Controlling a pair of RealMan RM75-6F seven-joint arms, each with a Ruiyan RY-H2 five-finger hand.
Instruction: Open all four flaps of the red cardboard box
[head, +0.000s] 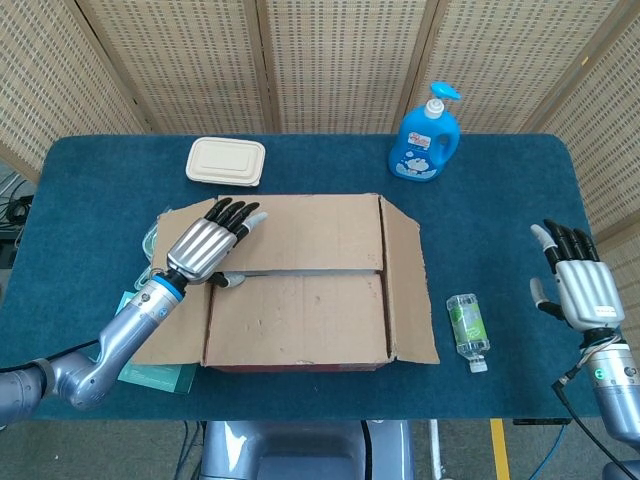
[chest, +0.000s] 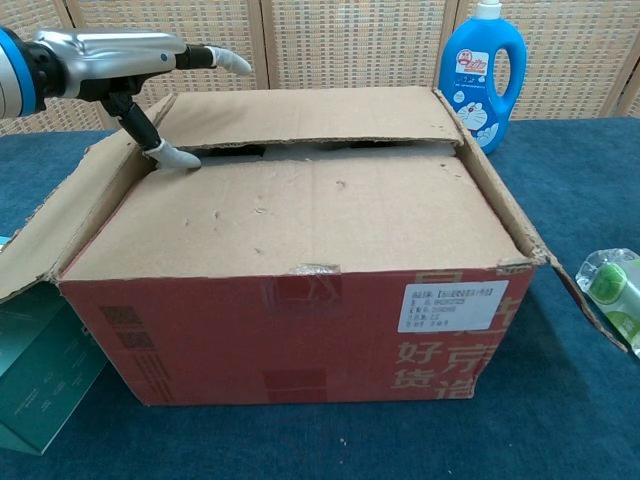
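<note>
The red cardboard box (head: 300, 366) (chest: 300, 330) stands mid-table. Its left side flap (head: 170, 325) and right side flap (head: 408, 280) are folded outward. The far long flap lies flat. The near long flap is pressed down slightly at its far edge, with a dark gap along the seam. My left hand (head: 205, 245) (chest: 105, 55) is over that edge's left end, fingers stretched above the far flap and the thumb tip (chest: 176, 157) pushed into the seam. My right hand (head: 578, 288) hovers with spread fingers far right of the box, holding nothing.
A blue pump bottle (head: 427, 135) (chest: 482, 70) stands behind the box at the right. A white lidded container (head: 226, 161) lies at the back left. A small clear bottle (head: 467, 330) (chest: 612, 290) lies right of the box. A green flat box (head: 155, 372) (chest: 40, 385) sits under the left flap.
</note>
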